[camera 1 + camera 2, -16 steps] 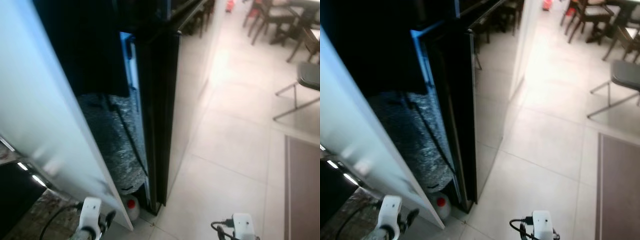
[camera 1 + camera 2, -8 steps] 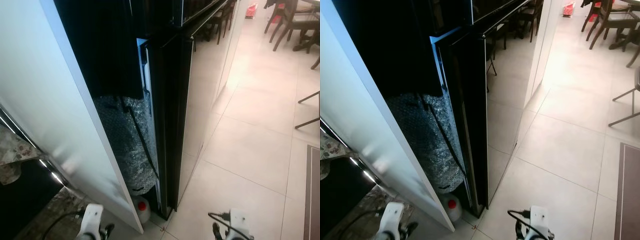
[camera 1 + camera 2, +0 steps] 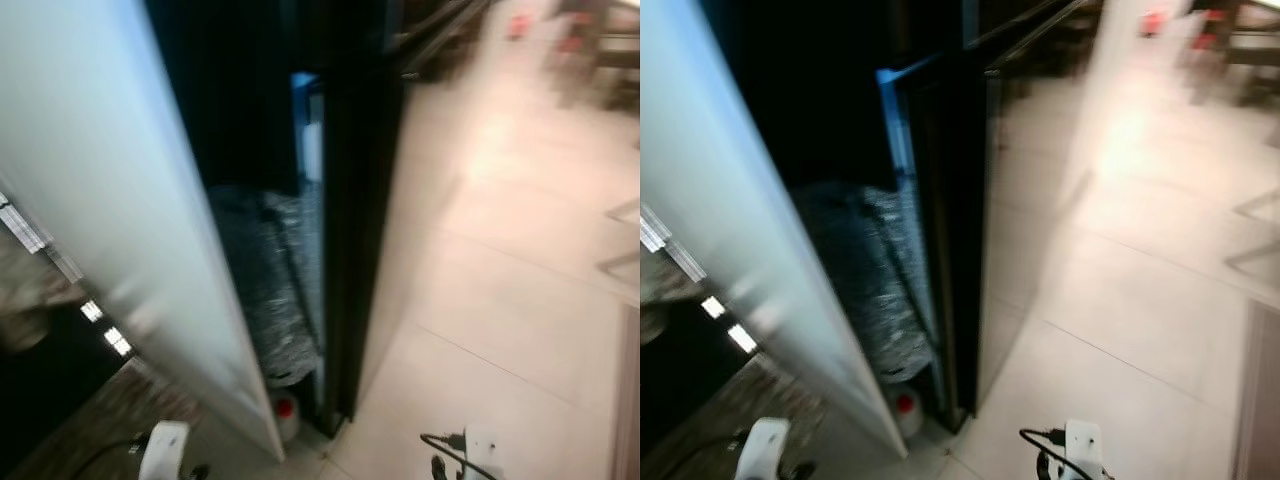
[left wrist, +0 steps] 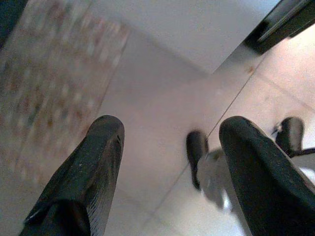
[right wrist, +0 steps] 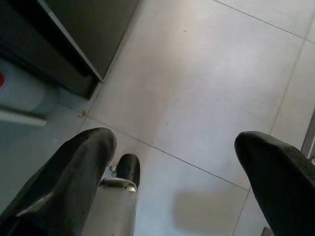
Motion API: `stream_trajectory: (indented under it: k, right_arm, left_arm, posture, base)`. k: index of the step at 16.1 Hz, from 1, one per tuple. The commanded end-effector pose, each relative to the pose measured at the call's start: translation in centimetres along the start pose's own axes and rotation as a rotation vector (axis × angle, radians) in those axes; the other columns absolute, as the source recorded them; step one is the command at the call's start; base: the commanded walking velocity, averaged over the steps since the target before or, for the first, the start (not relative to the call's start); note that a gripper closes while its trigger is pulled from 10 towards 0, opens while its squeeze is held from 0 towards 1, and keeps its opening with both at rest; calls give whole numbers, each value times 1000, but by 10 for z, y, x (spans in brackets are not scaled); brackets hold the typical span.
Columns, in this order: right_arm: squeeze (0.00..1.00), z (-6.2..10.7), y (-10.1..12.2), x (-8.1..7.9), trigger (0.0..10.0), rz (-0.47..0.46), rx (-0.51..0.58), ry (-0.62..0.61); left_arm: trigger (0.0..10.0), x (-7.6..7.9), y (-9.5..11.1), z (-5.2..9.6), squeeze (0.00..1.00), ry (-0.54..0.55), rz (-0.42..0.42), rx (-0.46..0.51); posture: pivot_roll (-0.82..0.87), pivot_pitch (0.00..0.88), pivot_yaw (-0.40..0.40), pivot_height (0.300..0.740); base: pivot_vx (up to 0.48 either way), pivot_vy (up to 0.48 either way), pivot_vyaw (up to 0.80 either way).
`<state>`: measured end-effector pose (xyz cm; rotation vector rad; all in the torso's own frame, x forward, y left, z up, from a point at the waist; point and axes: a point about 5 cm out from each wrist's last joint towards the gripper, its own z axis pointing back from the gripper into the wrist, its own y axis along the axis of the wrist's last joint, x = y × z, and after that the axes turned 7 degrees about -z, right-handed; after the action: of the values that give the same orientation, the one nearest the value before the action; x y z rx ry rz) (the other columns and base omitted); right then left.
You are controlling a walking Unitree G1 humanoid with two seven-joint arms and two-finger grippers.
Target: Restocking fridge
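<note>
The black fridge (image 3: pixel 1025 200) stands ahead, seen along its glossy side, its front edge (image 3: pixel 340 250) facing left. My left gripper (image 4: pixel 172 132) hangs low over the floor tiles, open, with nothing between its fingers. My right gripper (image 5: pixel 174 142) is likewise open and empty above the tiles, near the fridge's base (image 5: pixel 74 44). Both white wrists (image 3: pixel 165 450) (image 3: pixel 478 450) show at the lower edge of the eye views. The whole picture is blurred.
A tall white panel (image 3: pixel 110 180) leans across the left. Between it and the fridge sits silver bubble wrap (image 3: pixel 265 290) over a white bottle with a red cap (image 3: pixel 903 405). A patterned rug (image 3: pixel 30 300) lies far left, chairs (image 3: pixel 600 50) far right across pale tiles (image 3: pixel 500 300).
The camera has shifted and the picture has blurred. The fridge, panel and bottle keep their places relative to one another, and both arms still hang idle.
</note>
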<state>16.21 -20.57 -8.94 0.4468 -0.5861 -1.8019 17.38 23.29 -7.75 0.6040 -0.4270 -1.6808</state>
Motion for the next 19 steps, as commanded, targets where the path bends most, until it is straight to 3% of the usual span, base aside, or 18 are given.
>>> stream_trajectory:
  k: [1, 5, 6, 10, 19]
  right_arm:
    - [0, 1, -6, -3, 10000, 4, -19, 5]
    - [0, 4, -17, -3, 10000, 16, -46, 12]
    - [0, 5, -20, -3, 10000, 18, -55, 14]
    - [0, 7, -28, -3, 10000, 20, -72, 16]
    - [0, 7, -29, 1, 10000, 16, -71, -4]
  left_arm:
    - [10000, -1, -12, 3, 0, -2, -6, -50]
    - [10000, -6, -21, 6, 0, 10, 2, -71]
    - [10000, 14, -22, 4, 0, -6, 2, -73]
    - [10000, 33, -28, 4, 0, -23, -9, -93]
    - [10000, 30, -29, 4, 0, -2, -14, -84]
  posture:
    - [-25, 0, 28, 740]
    - [-21, 0, 29, 740]
    - [-20, 0, 30, 740]
    - [-22, 0, 41, 740]
    - [-16, 0, 36, 740]
  base:
    - [0, 0, 800]
    - [0, 0, 800]
    - [0, 0, 800]
    - [0, 0, 800]
    - [0, 0, 800]
